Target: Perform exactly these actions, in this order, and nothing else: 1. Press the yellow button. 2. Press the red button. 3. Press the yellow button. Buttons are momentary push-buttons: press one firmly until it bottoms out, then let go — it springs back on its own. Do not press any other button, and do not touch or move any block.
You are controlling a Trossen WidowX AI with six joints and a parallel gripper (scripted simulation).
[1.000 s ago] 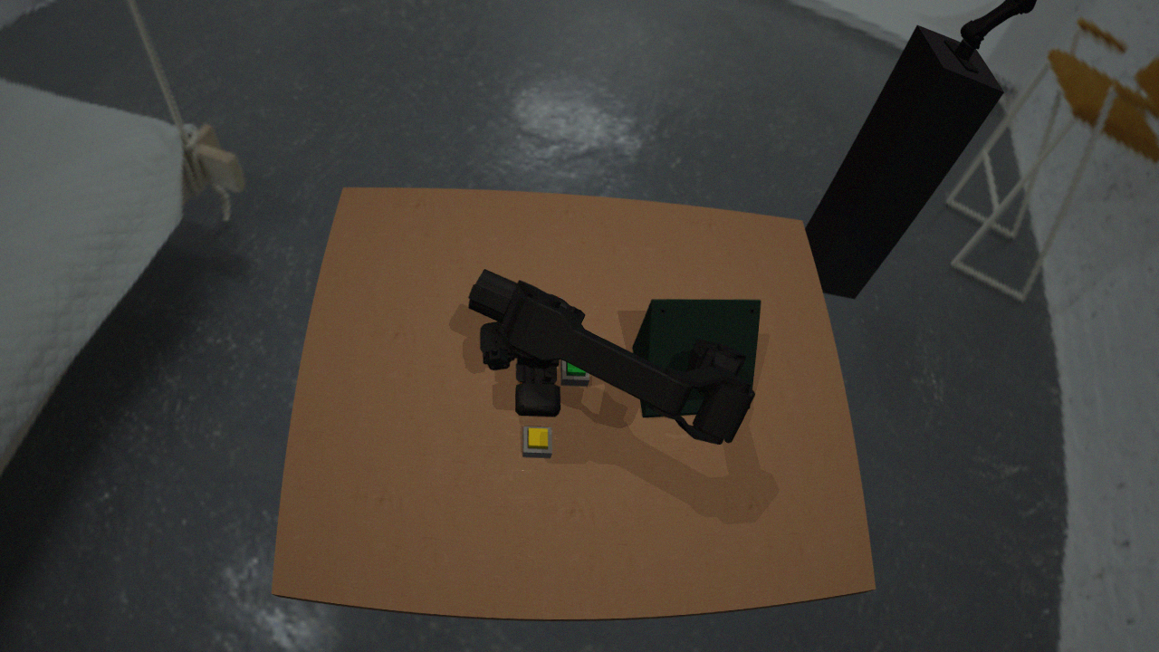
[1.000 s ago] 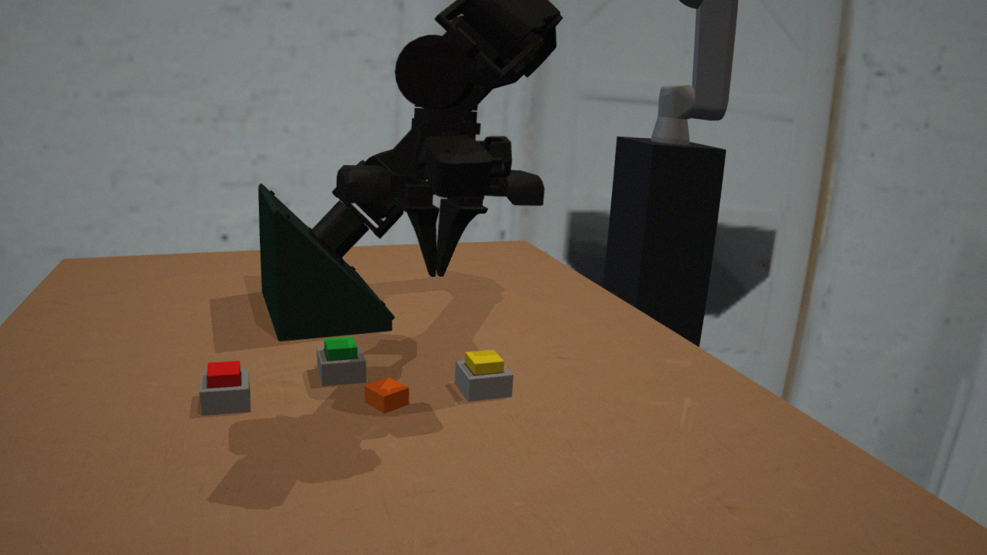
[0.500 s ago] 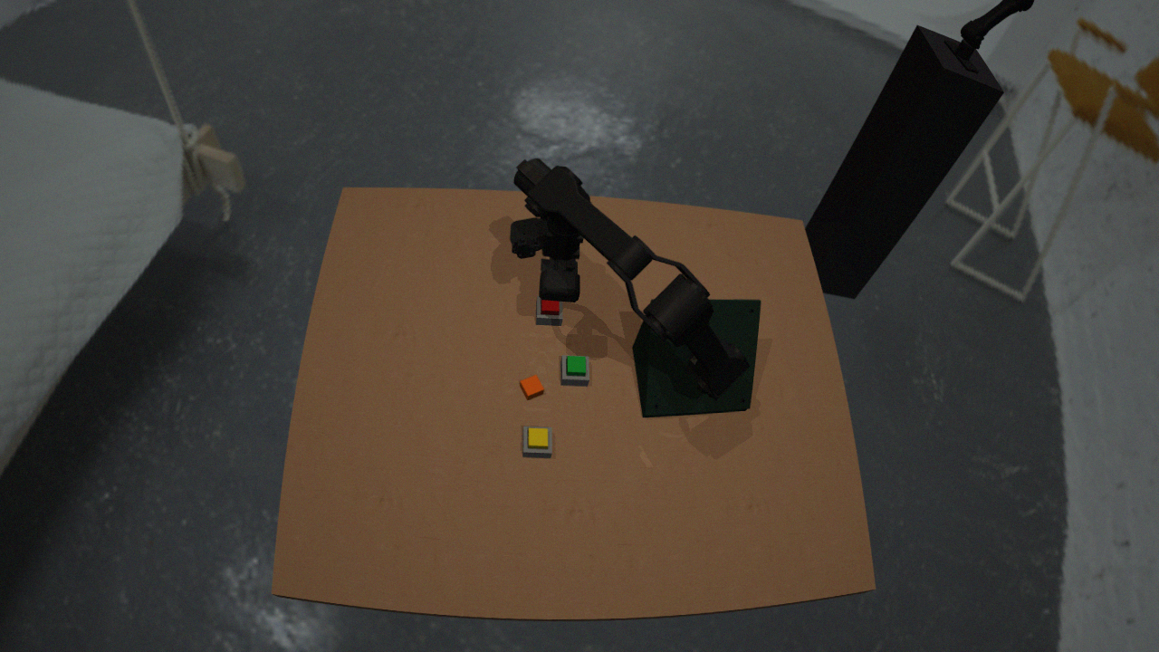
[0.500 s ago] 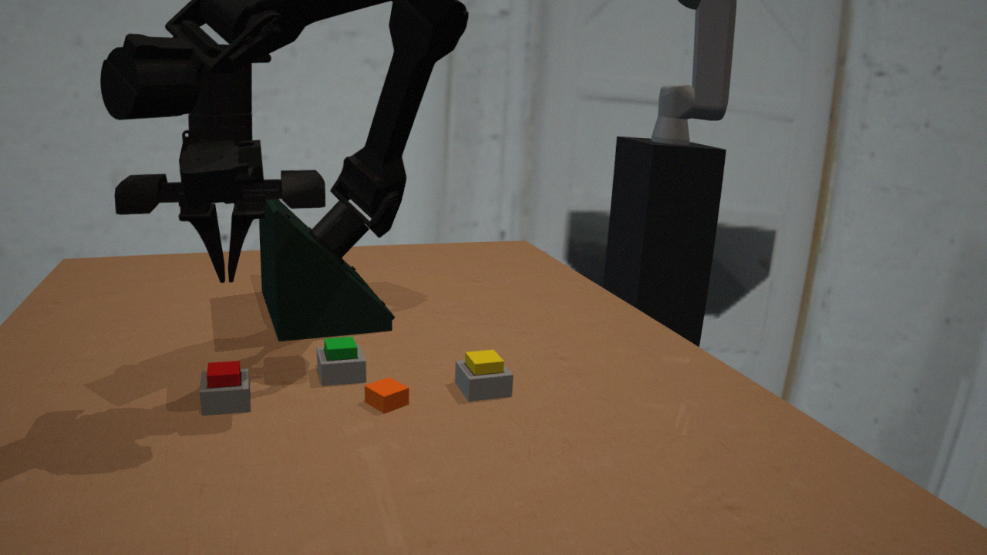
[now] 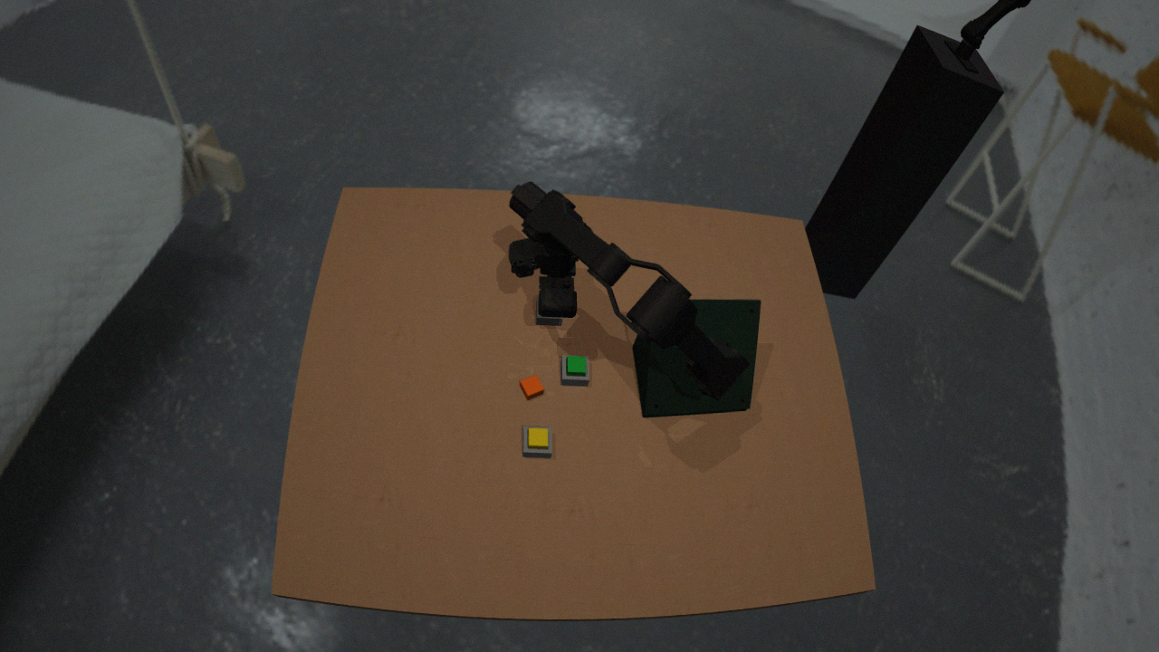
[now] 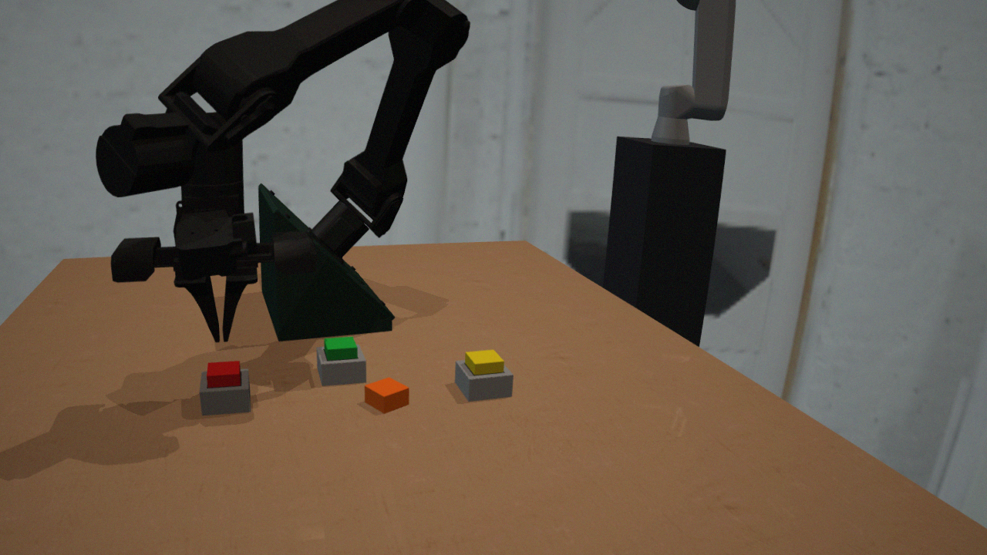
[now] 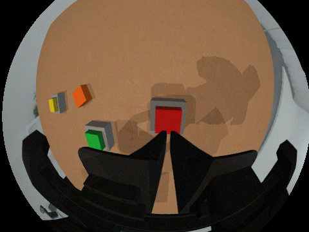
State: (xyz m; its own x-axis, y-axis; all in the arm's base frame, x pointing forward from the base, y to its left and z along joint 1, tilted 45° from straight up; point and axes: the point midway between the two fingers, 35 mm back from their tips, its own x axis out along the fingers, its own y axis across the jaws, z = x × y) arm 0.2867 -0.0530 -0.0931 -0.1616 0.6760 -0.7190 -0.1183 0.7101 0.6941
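Note:
My gripper (image 6: 221,341) (image 7: 168,135) is shut, with nothing between its fingertips. In the exterior view its tips are a little above the red button (image 6: 224,373) (image 7: 168,120), apart from it; in the wrist view they overlap the cap's near edge. The red cap stands raised in its grey housing. In the top view the arm covers the red cap. The yellow button (image 5: 538,437) (image 6: 484,361) (image 7: 53,105) stands raised in its grey housing, well away from the gripper.
The green button (image 5: 576,364) (image 6: 341,348) (image 7: 94,140) stands between the red button and the arm's base. An orange block (image 5: 531,387) (image 6: 386,395) (image 7: 82,95) lies between the green and yellow buttons. The dark green wedge-shaped base (image 5: 742,324) (image 6: 324,304) stands on the wooden table (image 5: 567,543).

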